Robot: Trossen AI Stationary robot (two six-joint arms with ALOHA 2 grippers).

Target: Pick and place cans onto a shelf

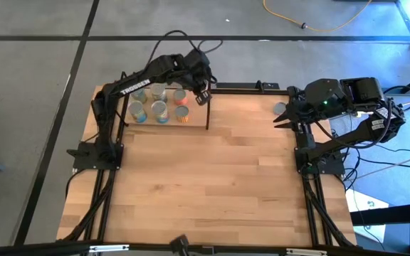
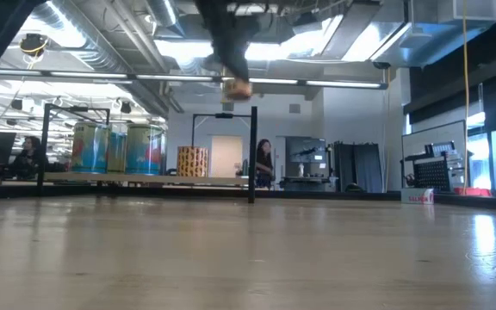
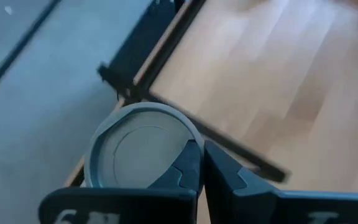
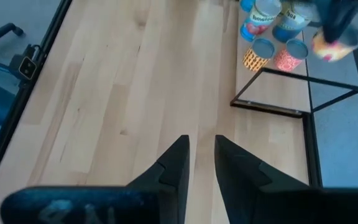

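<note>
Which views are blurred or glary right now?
Left wrist view: soft all over, the background behind the can smeared. Low view: ceiling lights glare, the arm overhead blurs. Right wrist view: table sharp, the held can and arm smeared. High view: even, clean.

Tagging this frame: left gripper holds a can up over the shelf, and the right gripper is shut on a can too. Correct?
Not the right one. The right gripper is open and empty, as the right wrist view shows: its fingers are apart over bare table. The rest stands: the left gripper holds a can above the shelf.
</note>
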